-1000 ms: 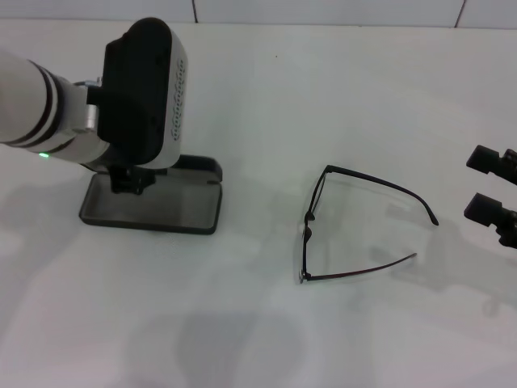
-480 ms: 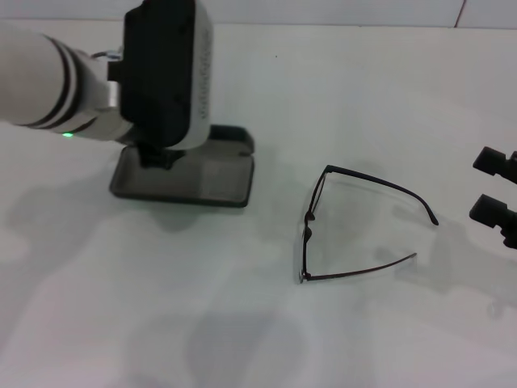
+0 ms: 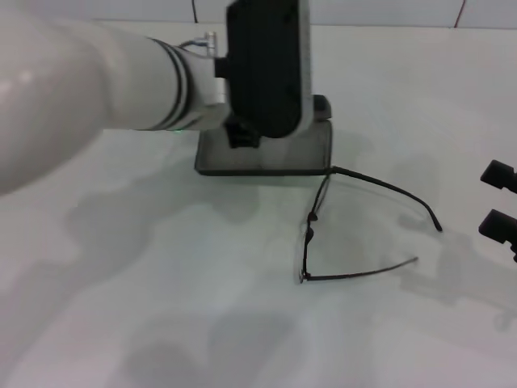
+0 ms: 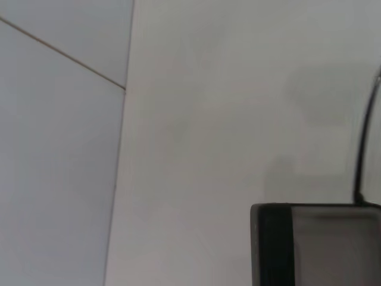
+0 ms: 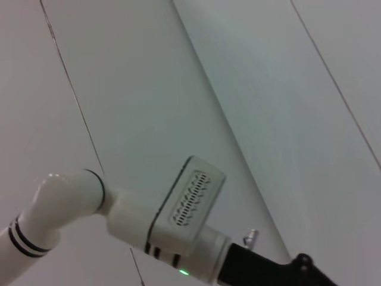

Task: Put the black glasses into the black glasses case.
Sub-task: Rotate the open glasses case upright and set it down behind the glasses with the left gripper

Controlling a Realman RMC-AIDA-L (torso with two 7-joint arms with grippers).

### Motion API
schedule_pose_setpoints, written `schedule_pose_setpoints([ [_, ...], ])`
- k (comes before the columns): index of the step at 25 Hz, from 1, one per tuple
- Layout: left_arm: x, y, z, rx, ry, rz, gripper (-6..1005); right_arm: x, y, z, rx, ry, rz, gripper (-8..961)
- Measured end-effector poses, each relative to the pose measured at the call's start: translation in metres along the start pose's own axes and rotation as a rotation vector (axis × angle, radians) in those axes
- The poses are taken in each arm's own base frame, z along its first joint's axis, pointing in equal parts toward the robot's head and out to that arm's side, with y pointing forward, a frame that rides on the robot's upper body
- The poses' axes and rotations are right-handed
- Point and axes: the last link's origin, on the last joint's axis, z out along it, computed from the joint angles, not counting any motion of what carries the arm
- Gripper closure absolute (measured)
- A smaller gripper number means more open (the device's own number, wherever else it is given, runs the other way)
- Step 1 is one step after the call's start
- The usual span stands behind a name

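The black glasses case [image 3: 279, 157] lies open on the white table, grey lining up, its lid edge [image 3: 321, 105] at the back. My left gripper [image 3: 242, 135] stands over its left half, shut on the case wall; the big black wrist hides most of the fingers. The black glasses [image 3: 306, 233] lie unfolded just right of and in front of the case, and one temple arm [image 3: 380, 184] starts at the case's near right corner. The left wrist view shows a case corner [image 4: 315, 244] and a temple arm [image 4: 362, 149]. My right gripper [image 3: 499, 202] is open at the right edge.
The white table [image 3: 161, 307] stretches wide in front and to the left. A tiled wall [image 3: 363, 10] runs along the back edge. The right wrist view shows only my left arm [image 5: 184, 214] against the wall and table.
My left gripper has carried the open case to the right and a little back, up to the glasses. The glasses have moved only slightly. The right gripper has drifted slightly right.
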Motion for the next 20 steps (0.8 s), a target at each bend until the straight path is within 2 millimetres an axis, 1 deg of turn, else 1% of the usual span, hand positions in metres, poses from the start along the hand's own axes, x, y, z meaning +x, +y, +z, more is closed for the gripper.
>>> schedule_pose_setpoints([
  [5,0.012,0.001,0.012,0.018,0.033,-0.024,764,0.003,0.003,-0.004,0.005,-0.005,0.012,106],
  [8,0.017,-0.002,0.015,0.036,0.053,-0.034,758,0.004,0.004,-0.006,0.009,-0.006,0.016,107],
  [14,0.02,-0.004,0.018,0.066,0.078,-0.044,747,0.004,0.005,-0.006,0.009,-0.006,0.018,107],
  [20,0.024,0.0,0.032,0.053,0.076,-0.042,736,0.004,0.004,-0.004,0.001,-0.004,0.016,108],
])
